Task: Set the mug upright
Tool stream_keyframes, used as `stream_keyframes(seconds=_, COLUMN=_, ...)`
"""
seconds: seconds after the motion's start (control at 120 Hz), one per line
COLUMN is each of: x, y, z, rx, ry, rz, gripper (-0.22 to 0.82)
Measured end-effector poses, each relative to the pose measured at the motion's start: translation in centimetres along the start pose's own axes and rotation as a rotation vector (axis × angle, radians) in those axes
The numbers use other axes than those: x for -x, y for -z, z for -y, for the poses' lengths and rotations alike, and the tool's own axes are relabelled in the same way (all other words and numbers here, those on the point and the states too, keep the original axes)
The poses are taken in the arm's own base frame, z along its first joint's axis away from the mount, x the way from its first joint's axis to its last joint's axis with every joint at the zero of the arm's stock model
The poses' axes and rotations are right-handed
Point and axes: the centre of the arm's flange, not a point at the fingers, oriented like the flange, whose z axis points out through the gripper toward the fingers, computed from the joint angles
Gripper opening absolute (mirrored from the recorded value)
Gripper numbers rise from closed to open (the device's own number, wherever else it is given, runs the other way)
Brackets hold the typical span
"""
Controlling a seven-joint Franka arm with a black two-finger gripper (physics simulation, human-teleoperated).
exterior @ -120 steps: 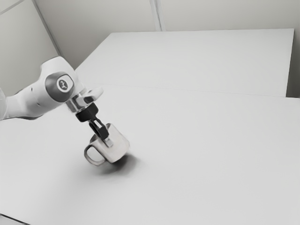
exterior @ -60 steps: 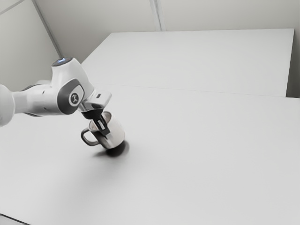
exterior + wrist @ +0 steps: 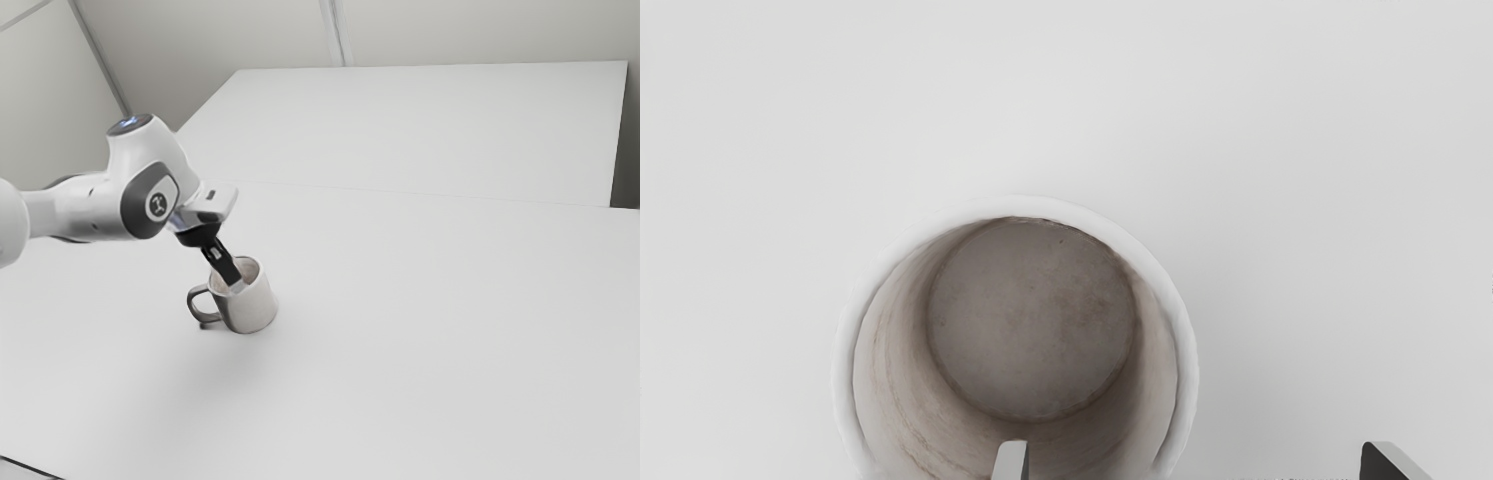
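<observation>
In the exterior view the mug (image 3: 250, 305) stands upright on the table, its opening facing up and its handle toward the exterior view's left. The gripper (image 3: 238, 287) reaches down at the mug's rim from the upper left. In the wrist view the gripper (image 3: 1193, 460) is open, its fingers far apart: one is over the inside of the mug (image 3: 1033, 320), the other outside it beyond the rim. Neither the handle nor the lower part of the fingers' contact with the wall can be made out there.
The white table (image 3: 430, 330) extends around the mug on all sides. A second raised-looking white surface (image 3: 420, 130) lies farther back, with pale walls behind it.
The mug was tilted at the gripper and has come to stand upright. It first shifted back with the hand, then settled lower. The fingers have opened, and the forearm has swung up.
</observation>
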Motion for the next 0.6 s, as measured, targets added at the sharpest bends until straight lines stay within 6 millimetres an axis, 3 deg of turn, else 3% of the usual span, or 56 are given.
stream_keyframes(seconds=0.083, x=-0.1, y=1.3, z=0.4, rx=0.009, ry=0.094, rz=0.015, gripper=0.56)
stream_keyframes(seconds=0.392, x=-3.8, y=10.2, z=2.0, rx=-0.018, ry=0.307, rz=0.015, gripper=0.59)
stream_keyframes(seconds=0.6, x=-6.8, y=19.3, z=5.4, rx=-0.015, ry=0.415, rz=-0.023, gripper=0.60)
